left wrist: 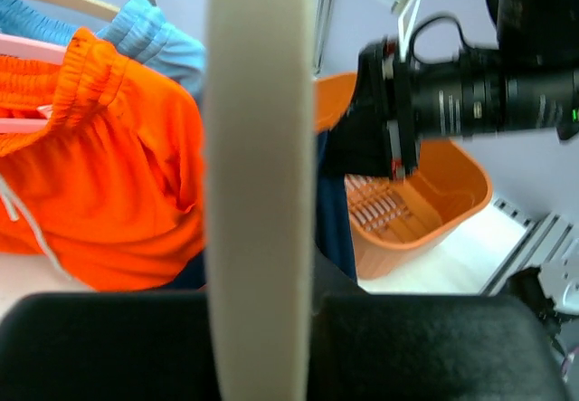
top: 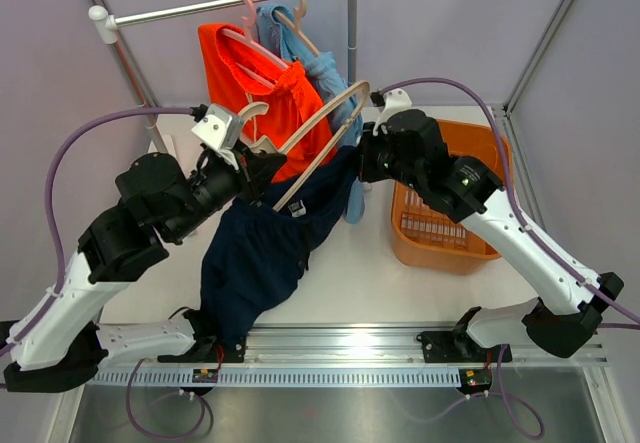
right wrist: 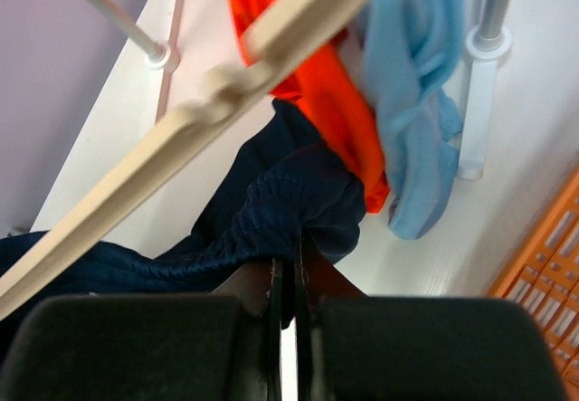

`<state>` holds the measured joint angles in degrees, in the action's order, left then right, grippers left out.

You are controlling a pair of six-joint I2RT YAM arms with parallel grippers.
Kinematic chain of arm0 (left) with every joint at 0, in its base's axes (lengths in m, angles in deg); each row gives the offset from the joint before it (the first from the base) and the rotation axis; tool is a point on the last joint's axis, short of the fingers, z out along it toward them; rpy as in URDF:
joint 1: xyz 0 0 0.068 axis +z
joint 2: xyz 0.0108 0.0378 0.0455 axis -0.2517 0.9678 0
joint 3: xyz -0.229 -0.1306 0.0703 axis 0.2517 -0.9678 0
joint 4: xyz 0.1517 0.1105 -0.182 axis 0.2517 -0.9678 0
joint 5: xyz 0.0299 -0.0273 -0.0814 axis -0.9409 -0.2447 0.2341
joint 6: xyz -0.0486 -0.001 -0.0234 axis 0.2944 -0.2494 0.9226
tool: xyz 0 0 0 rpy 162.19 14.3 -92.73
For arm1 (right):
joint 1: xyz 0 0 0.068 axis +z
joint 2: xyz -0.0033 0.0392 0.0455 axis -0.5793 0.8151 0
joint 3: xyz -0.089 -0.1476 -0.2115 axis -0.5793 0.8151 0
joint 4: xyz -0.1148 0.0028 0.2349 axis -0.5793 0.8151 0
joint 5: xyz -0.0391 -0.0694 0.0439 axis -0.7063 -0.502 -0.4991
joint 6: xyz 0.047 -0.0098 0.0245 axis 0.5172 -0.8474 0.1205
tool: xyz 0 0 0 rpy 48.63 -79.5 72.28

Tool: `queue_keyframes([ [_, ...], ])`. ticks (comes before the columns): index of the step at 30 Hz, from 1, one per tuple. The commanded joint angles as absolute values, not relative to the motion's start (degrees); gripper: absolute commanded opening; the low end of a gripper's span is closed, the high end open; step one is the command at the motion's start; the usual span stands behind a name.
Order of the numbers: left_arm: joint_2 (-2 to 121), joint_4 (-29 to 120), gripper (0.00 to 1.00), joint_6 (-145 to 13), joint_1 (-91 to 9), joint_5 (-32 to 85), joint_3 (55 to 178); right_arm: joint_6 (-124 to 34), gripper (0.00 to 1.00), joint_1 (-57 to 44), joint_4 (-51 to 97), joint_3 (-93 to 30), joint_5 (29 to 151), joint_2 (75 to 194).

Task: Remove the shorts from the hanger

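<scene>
1. The left gripper point(left wrist: 261, 303) was clenched on a beige hanger point(top: 325, 128), whose bar ran straight up between its black fingers point(left wrist: 109, 347) in the left wrist view.
2. The hanger was off the rail point(top: 230, 3), tilted between the two arms above the table point(top: 350, 273).
3. The right gripper point(right wrist: 286, 283) was pinched nearly closed on a bunched edge of the navy shorts point(top: 255, 253), just below the hanger's right end.
4. The navy shorts hung from beside the hanger down across the table to its near edge. Whether they were on the hanger or off it could not be told.
5. The orange shorts point(top: 250, 73) and blue shorts point(top: 325, 73) hung side by side at the rail, behind the hanger.
6. An orange basket point(top: 440, 233) stood on the table to the right, under the right arm.
</scene>
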<state>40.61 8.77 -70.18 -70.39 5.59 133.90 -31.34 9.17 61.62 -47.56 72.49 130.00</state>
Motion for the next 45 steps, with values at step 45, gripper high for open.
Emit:
queue_keyframes([
  [45, 34.0, 13.8, 0.0, -70.5, -70.6, -13.9, 129.2, -100.2, 0.0, 17.5, 8.4, -81.9, 30.0, 127.7],
])
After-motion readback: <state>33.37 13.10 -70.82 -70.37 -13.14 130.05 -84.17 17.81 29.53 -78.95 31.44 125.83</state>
